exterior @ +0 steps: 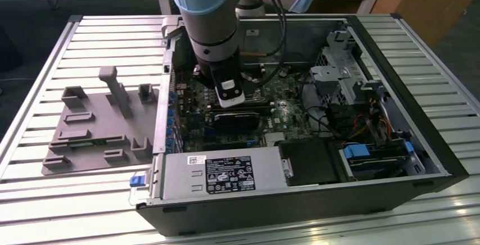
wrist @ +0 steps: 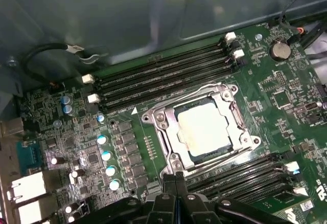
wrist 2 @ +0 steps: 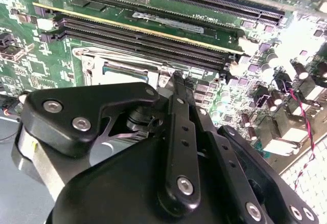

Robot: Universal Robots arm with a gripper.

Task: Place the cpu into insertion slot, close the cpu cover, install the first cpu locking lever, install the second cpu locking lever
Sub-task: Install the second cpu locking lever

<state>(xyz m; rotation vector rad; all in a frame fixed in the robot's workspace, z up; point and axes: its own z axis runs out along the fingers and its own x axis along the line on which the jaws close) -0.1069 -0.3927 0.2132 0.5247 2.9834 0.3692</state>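
Slatted table [exterior: 60,200]; cpu [wrist: 208,129] seated, jaws apparently together beside memory slots [wrist: 163,78].

arm [exterior: 210,26] upright, wrist pointing down, gripper [wrist: 176,180] fingers pressed together at the tips

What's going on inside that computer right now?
Gripper jaws shut, holding nothing, beside the socket. Cpu seated in insertion slot, cpu cover down around it. Nothing in the way.
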